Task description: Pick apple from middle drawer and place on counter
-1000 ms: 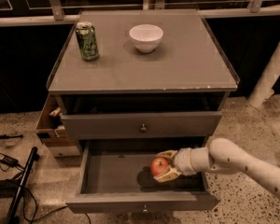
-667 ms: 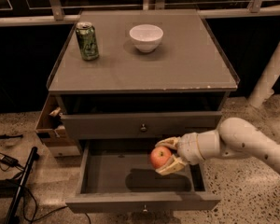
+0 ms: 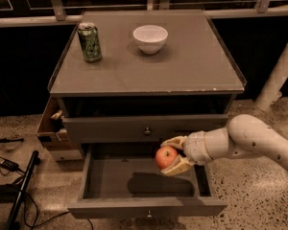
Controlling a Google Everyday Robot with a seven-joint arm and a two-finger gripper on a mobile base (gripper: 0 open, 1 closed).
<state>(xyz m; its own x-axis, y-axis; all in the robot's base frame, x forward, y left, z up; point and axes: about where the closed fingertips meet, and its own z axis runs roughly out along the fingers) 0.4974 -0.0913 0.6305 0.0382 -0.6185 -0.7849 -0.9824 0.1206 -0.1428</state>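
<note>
Above the open middle drawer [image 3: 113, 178], the gripper [image 3: 169, 156] is clamped on the apple [image 3: 164, 157], one pale finger over its top and the other under it. The fruit hangs clear of the grey drawer floor, just below the closed drawer front [image 3: 110, 128] above. Judging by this, the pick is done: the apple is grasped and off the floor, its shadow lying on the grey surface beneath. What remains is the larger part, namely carrying it up past the cabinet front and setting it on the counter [image 3: 182, 73], which is well above it. Open space on the counter lies in front of the white bowl [image 3: 150, 37] and to the right of the green can [image 3: 90, 42]. As for writing, the can bears pale markings on its green side, but none can be read, and nothing else shows a label or brand.
</note>
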